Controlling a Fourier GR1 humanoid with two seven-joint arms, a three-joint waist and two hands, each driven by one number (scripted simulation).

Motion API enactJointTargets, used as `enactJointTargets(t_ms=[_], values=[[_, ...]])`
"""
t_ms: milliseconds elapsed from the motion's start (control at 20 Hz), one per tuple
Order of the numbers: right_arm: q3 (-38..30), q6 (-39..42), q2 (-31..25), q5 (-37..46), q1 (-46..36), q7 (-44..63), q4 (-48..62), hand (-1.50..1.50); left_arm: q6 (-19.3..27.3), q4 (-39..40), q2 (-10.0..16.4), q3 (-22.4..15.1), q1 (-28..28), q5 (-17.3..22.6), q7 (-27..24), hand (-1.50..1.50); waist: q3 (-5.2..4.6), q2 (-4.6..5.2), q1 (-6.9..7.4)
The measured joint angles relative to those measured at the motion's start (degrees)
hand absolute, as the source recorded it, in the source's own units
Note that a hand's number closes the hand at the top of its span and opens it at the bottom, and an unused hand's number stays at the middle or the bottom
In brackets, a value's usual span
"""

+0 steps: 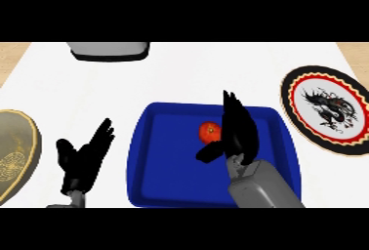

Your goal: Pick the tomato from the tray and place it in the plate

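Note:
A red tomato (210,132) lies in the blue tray (155,166) at the middle of the counter. My right hand (239,129) is over the tray just right of the tomato, fingers straight and pointing away, thumb (210,153) below the tomato; it partly hides the tomato's right side. The hand is open and holds nothing. A white plate (328,110) with a black dragon figure and a red-and-black rim lies at the right. My left hand (84,158) rests open on the counter left of the tray.
A tan patterned plate (14,151) sits at the left edge. A grey and black appliance (110,51) stands at the back, left of centre. White counter lies between the tray and the dragon plate.

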Motion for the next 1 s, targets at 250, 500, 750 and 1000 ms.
enactJointTargets(t_ms=[250, 500, 750, 1000], values=[[-0.23, -0.12, 0.35, 1.04, -2.23, 0.67, 5.0, -1.5, 0.43, -0.03, -0.75, -0.19, -0.46, -0.75, 0.67, 0.0, -0.01, 0.01, 0.13], [0.06, -1.08, 0.51, 1.02, -1.46, -0.31, 7.98, -1.5, 0.14, 0.92, -1.03, 0.44, -0.8, -1.14, 0.2, 0.0, 0.07, -0.04, 0.09], [-1.15, -1.96, 0.37, -1.37, -3.78, -2.14, 13.48, -1.5, -0.57, 0.53, -1.3, 0.76, -0.83, -1.03, 0.33, 0.0, 0.02, 0.02, 0.18], [-1.02, -0.14, 0.1, -1.5, -6.03, -3.59, 17.1, 1.5, -0.36, 0.11, -1.53, 0.83, -0.64, -1.58, 0.95, 0.0, -0.24, -0.29, 0.04]])
